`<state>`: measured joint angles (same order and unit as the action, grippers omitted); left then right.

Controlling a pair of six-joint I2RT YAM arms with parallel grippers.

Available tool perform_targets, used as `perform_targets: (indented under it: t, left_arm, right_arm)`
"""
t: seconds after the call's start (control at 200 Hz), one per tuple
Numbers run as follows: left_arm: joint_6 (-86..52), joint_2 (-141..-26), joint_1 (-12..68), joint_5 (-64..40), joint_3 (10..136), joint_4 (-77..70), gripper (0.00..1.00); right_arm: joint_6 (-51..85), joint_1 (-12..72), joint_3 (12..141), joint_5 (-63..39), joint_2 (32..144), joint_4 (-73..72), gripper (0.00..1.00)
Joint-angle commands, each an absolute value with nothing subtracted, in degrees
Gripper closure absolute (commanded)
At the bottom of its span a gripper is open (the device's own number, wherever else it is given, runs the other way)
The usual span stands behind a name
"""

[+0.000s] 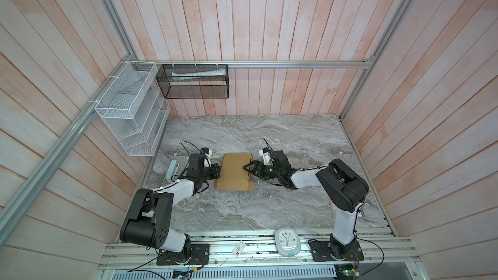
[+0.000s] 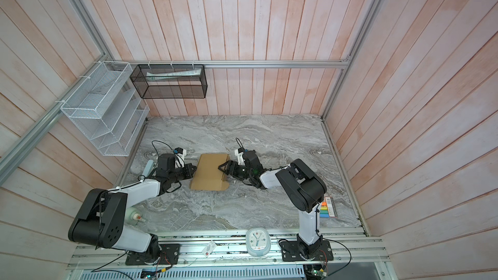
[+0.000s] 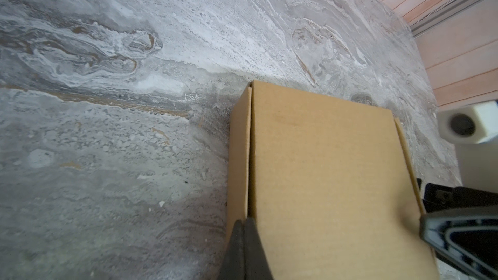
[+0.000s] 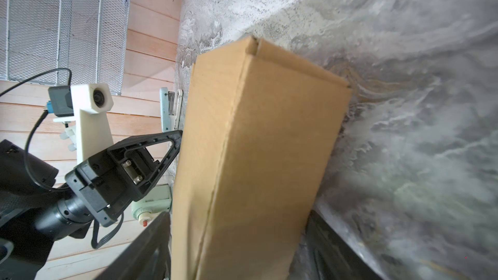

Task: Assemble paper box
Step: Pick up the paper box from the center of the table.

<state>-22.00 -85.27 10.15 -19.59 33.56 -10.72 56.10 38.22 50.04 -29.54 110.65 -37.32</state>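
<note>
Though folded closed, lies flat at mid table (image 1: 269, 206) as paper box (image 1: 234, 171), long axis front to back, rounded tab end toward the robot. Flanked by left gripper (image 1: 218, 174), fingers (image 3: 253, 254) pressed together at left edge, and right gripper (image 1: 245, 168), jaws spread wide astride right edge; cannot tell whether pinching

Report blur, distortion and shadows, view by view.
Both top views: sharp, evenly lit, wall planks fanned by wide-angle distortion, only a faint shadow by the box. Left wrist view: the left gripper is a dark, out-of-focus wedge, the box fairly crisp. Right wrist view: the table smears toward the frame's edge, the box's near end soft.
</note>
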Motion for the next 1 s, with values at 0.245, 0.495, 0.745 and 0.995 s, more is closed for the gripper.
perform_targets:
  t: [0.245, 0.495, 0.745, 0.995]
  left_arm:
    - [-23.41, -85.44, 10.19, -23.11, 32.07, -10.17, 1.0]
    - [-24.14, -83.92, 10.67, -23.64, 32.29, -10.06, 1.0]
    - [-25.34, -83.36, 11.28, -23.55, 32.0, -10.68, 0.99]
    - [-26.03, -82.83, 12.21, -23.16, 32.45, -10.84, 0.97]
  right_arm:
    - [57.92, 38.92, 54.1, -31.13, 113.02, -39.92, 0.21]
    - [58.53, 39.46, 55.8, -31.33, 114.38, -39.79, 0.24]
    - [58.75, 39.63, 56.91, -31.41, 115.05, -39.48, 0.28]
    - [58.32, 39.64, 56.87, -30.47, 114.53, -38.26, 0.34]
